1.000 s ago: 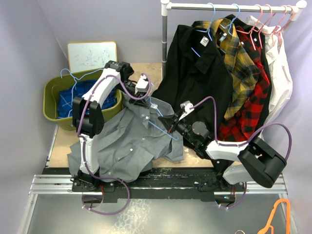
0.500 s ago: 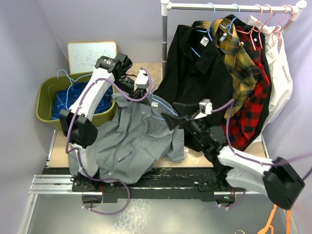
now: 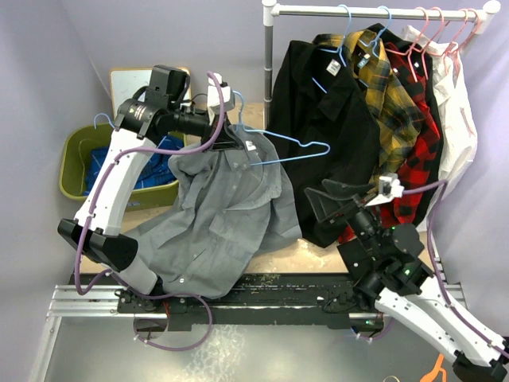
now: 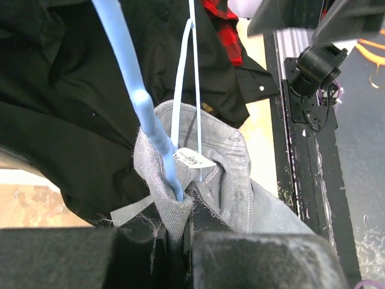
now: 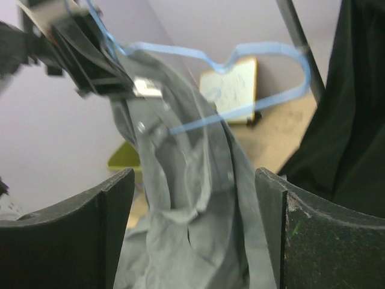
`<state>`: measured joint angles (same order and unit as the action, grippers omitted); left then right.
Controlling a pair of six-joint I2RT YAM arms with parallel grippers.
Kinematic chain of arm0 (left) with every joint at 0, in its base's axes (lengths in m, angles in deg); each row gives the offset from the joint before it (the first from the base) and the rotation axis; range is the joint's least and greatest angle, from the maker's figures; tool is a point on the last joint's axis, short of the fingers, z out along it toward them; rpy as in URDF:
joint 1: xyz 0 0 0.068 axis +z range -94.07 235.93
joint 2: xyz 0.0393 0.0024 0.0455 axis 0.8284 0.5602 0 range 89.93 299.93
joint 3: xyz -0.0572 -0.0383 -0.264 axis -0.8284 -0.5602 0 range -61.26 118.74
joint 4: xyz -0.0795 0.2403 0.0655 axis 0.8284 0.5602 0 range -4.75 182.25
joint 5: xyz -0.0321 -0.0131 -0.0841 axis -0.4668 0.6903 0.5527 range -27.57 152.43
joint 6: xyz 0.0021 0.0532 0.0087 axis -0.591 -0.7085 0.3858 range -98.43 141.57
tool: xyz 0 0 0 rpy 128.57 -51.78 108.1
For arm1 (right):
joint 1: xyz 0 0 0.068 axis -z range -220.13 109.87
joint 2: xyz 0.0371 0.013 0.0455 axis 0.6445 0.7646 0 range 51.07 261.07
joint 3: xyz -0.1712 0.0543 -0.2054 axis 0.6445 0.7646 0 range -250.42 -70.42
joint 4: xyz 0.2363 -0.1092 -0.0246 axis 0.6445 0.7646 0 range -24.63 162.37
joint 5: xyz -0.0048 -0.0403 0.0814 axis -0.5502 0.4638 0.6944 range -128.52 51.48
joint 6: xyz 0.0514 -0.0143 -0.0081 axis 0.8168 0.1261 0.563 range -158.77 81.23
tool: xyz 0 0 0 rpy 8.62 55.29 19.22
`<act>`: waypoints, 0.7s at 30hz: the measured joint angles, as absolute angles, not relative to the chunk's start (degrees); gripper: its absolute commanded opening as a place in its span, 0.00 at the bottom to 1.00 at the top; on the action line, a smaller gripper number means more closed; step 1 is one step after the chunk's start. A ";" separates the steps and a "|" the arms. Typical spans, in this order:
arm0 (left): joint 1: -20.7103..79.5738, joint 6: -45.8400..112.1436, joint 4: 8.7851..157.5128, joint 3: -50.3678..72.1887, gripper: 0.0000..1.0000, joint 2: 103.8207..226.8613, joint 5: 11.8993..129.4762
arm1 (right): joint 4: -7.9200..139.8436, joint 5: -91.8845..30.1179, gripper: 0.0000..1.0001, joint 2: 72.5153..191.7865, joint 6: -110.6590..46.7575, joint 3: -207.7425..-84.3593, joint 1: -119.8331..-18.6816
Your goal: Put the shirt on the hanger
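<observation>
Above the counter [image 3: 280, 253], on its left half, the left pincer [image 3: 228, 137] is raised high and clamped tight on the collar of the grey shirt [image 3: 219, 215], with the wire of the light-blue hanger [image 4: 144, 111] running into the same pinch. The left wrist view shows the blue wire disappearing into the bunched grey fabric right at the jaws, and the white neck label [image 4: 195, 158] just beside it. From that grip the shirt hangs down in loose folds, its lower part spread on the counter near the arms' bases. The hanger sticks out sideways to the right of the collar, its frame in open air and crossing in front of the black shirt [image 3: 318, 111] that hangs from the rail [image 3: 374, 11]. The right pincer [image 3: 332, 199] stands apart to the right, high over the counter, its fingers [image 5: 72, 235] spread wide with nothing between them, facing the hanging shirt. A green bin [image 3: 73, 159] sits at the far left.
</observation>
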<state>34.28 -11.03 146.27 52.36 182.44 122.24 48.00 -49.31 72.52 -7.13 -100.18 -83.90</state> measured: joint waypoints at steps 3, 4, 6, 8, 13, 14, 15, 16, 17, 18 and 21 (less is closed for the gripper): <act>34.98 -8.49 145.30 52.26 0.00 182.47 121.91 | 51.74 -49.22 0.71 74.03 -4.53 -98.86 -83.90; 35.22 -7.88 145.09 52.23 0.00 182.47 121.87 | 51.83 -49.07 0.70 75.34 -3.70 -98.30 -83.92; 35.31 -7.09 144.41 52.04 0.00 182.47 121.71 | 51.24 -48.83 0.70 78.99 -2.67 -98.03 -83.96; 35.31 -6.46 143.97 51.53 0.00 182.44 121.65 | 48.94 -48.17 0.71 83.34 -1.97 -98.03 -83.96; 35.29 -5.85 143.05 50.07 0.00 182.44 121.25 | 41.18 -46.43 0.72 95.21 -1.36 -98.03 -83.96; 35.31 -5.83 143.03 49.83 0.00 182.42 121.17 | 40.07 -46.21 0.72 96.94 -1.34 -98.05 -83.96; 35.31 -5.85 143.05 49.65 0.00 182.38 121.10 | 38.76 -45.81 0.70 98.90 -1.23 -98.05 -83.96; 35.29 -5.85 143.05 49.50 0.00 182.38 120.99 | 37.79 -45.35 0.66 100.43 -1.14 -98.05 -83.96; 35.31 -5.85 143.10 49.46 0.00 182.38 120.84 | 37.05 -45.03 0.58 101.83 -0.96 -98.05 -83.96; 35.29 -5.89 143.10 49.44 0.00 182.38 120.66 | 36.35 -44.94 0.45 102.82 -0.81 -98.05 -84.01; 35.31 -6.04 143.14 49.44 0.00 182.27 120.05 | 34.17 -44.72 0.06 104.19 -0.44 -98.05 -84.01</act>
